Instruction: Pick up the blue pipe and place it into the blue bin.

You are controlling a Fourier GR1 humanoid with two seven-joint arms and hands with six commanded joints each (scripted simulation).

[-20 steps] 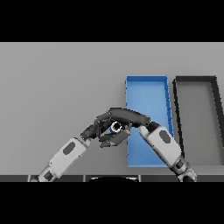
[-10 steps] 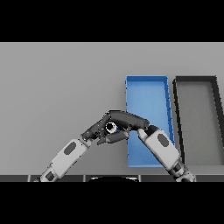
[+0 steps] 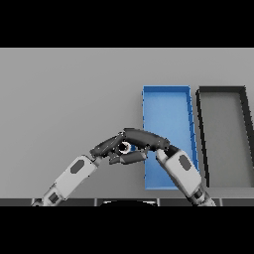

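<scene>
Table: a flat grey table carried two bins on its right part; both hands met over its near middle.
Blue bin: a long rectangular blue bin with low walls lay lengthwise, running from mid-table toward the near edge. Its near right corner was covered by the right forearm.
Dark bin: a long rectangular dark grey bin lay just beside the blue one, on its right, parallel to it and apart by a narrow strip of table.
Right hand: the right hand reached leftward from above the blue bin's left wall, its dark fingers curved over the pipe.
Left hand: the left hand came in from the lower left, its fingertips meeting those of the right hand; whether its fingers held anything could not be told.
Pipe: the blue pipe showed only as a small pale ring end between the two hands, largely hidden by the fingers. It lay left of the blue bin, outside it and close to its left wall. Whether it touched the table could not be told.
Grip: the right hand appeared closed around the pipe.
</scene>
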